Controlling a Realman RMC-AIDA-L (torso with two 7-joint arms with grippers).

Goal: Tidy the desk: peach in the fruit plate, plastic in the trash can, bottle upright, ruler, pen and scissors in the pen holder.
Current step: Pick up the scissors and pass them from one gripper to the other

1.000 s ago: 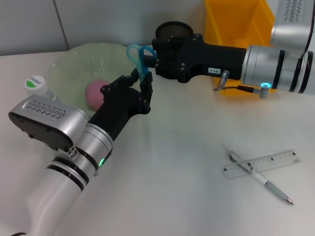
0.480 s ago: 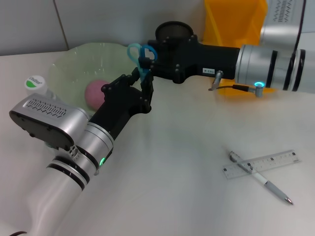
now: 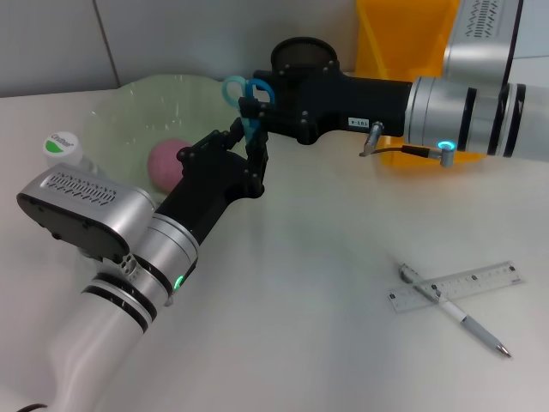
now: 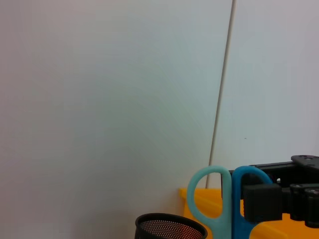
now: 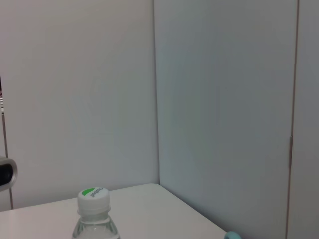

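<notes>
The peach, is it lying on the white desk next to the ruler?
No, the peach sits in the pale green fruit plate at the far left, while the ruler lies on the desk at the right.

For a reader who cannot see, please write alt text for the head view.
Both arms meet at blue-handled scissors held upright: left gripper below, right gripper at the handles. Behind them, a peach lies in a green plate; a ruler and pen lie crossed nearby.

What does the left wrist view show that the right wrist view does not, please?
Only the left wrist view shows the black mesh pen holder, the yellow bin and the right pincer at the scissors' handles. Only the right wrist view shows the upright bottle with its green-topped cap. Both share the scissors, though the right wrist view catches only a sliver of blue handle.
</notes>
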